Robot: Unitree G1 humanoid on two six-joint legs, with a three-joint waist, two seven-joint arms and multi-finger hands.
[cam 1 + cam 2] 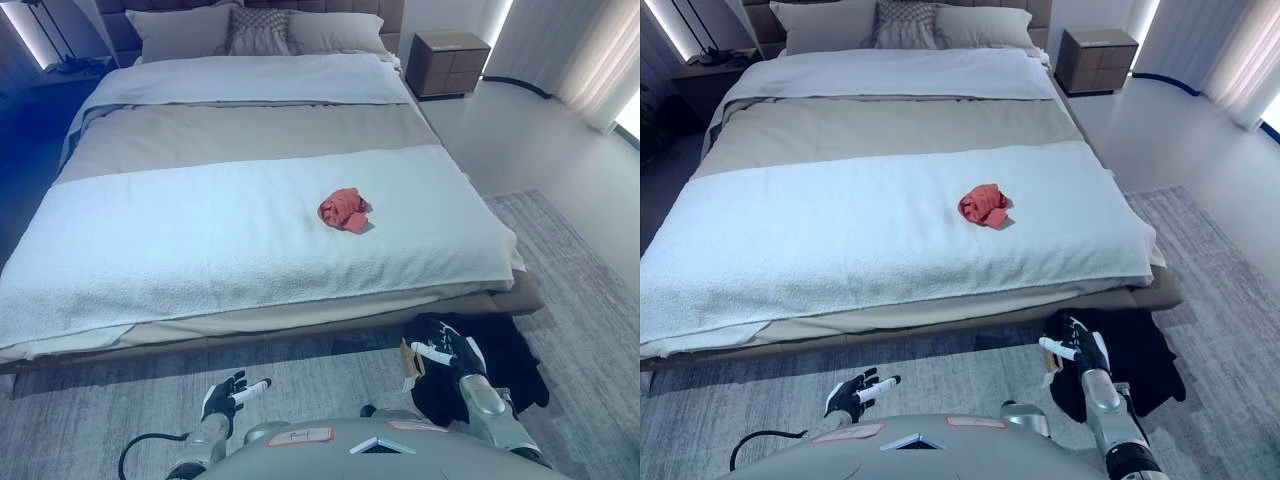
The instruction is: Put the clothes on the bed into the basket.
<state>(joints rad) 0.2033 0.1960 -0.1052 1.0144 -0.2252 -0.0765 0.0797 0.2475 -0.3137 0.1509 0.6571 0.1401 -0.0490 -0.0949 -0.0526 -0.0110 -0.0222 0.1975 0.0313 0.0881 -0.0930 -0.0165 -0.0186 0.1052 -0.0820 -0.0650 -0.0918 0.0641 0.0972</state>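
One crumpled red garment [343, 209] lay in a soft, bunched lump on the bed [150, 250], right of centre on the nubbly white throw that covered the foot half. In the left eye view, a smooth taupe band crossed the mattress above the throw, and three pillows [258, 30] stood against the headboard, the middle one patterned. A boxy brown nightstand [447, 63] sat at the bed's far right corner. On the grey, finely woven rug [590, 300], a dark fabric basket [505, 365] slumped by the bed's near right corner. The right hand [448, 352] hung over its near edge, fingers loosely spread and holding nothing. The left hand [232, 394] hovered low above the rug, fingers extended and apart.

In the right eye view, the same single garment [983, 205] appeared, well apart from both hands. The right hand [1076, 350] again showed relaxed fingers against the basket [1140, 360], and the left hand [855, 393] was splayed and empty.
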